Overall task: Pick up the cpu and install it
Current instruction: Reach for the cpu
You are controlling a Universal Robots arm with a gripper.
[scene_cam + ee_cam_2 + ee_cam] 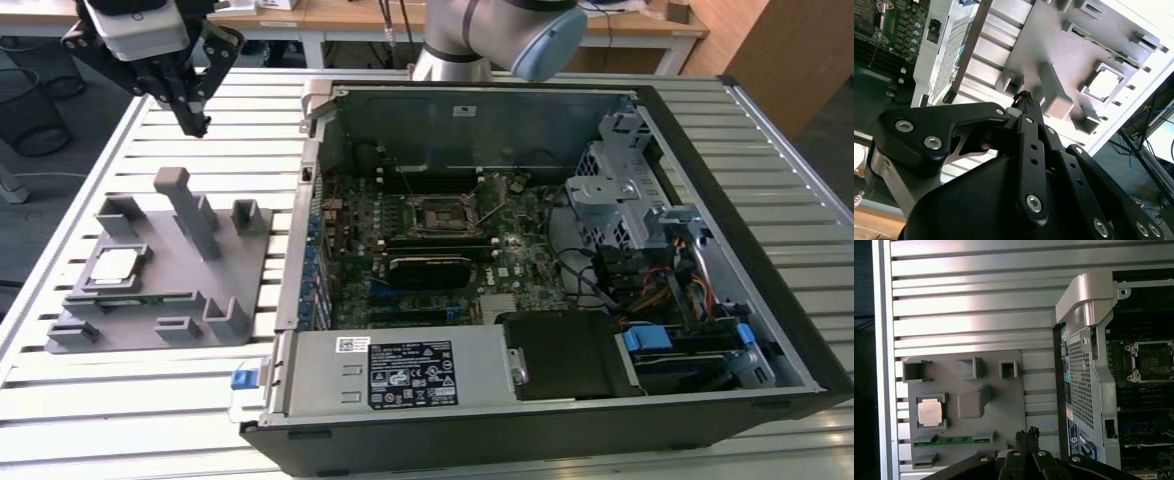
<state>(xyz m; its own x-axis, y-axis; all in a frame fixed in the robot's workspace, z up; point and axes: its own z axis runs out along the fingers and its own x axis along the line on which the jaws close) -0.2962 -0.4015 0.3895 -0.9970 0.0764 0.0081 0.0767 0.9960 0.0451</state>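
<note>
The cpu (pixel 114 265) is a small pale silver square lying in a recess of the grey plastic fixture (pixel 200 290) on the exterior view's left. It also shows in both wrist views, cpu (pixel 930 412) and cpu (pixel 1105 83). My gripper (pixel 200 124) hangs high above the table beyond the fixture's far edge, well apart from the cpu, its fingers pressed together with nothing between them. The black fingertips (pixel 1027 434) meet in a point, as do the fingertips (pixel 1024 98). The dark square socket (pixel 441 213) sits on the motherboard inside the open computer case.
The open computer case (pixel 747 150) takes up the middle and the exterior view's right, its metal wall (pixel 1089 305) standing beside the fixture. A green memory stick (pixel 954 441) lies in a fixture slot. A tall grey post (pixel 187 205) rises from the fixture. The slatted metal table (pixel 160 420) runs underneath.
</note>
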